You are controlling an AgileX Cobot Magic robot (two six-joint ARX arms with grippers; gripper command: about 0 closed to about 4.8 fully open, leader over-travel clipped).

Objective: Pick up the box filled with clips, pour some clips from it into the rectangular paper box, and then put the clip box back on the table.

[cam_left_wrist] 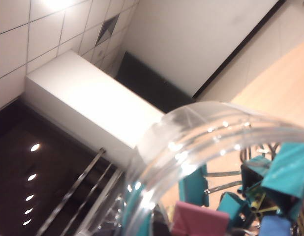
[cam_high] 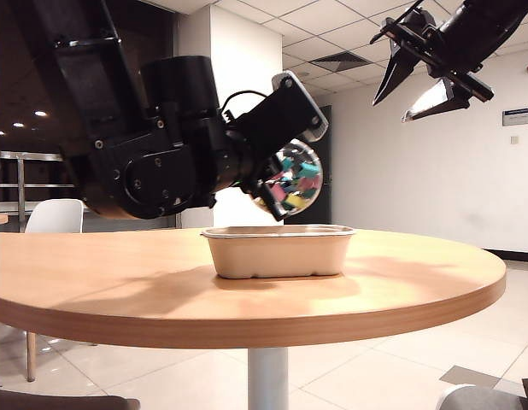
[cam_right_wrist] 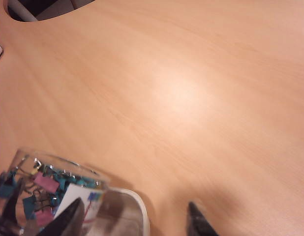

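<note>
Tipping the jar (cam_high: 293, 181) over the middle-of-the-table tray (cam_high: 278, 250), left gripper (cam_high: 279, 175) clamped tight on it; right gripper (cam_high: 422, 81) hangs half-open, empty. Tilt too fast and clips (cam_high: 296, 183) could dump all at once, overshooting.

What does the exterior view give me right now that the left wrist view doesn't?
Only the exterior view shows the rectangular paper box on the table, the left gripper holding the tilted jar above the box's rim, and the right gripper hanging open, high and clear. Only the left wrist view shows the jar's rim close up. Both show the box filled with clips and the clips still inside.
</note>
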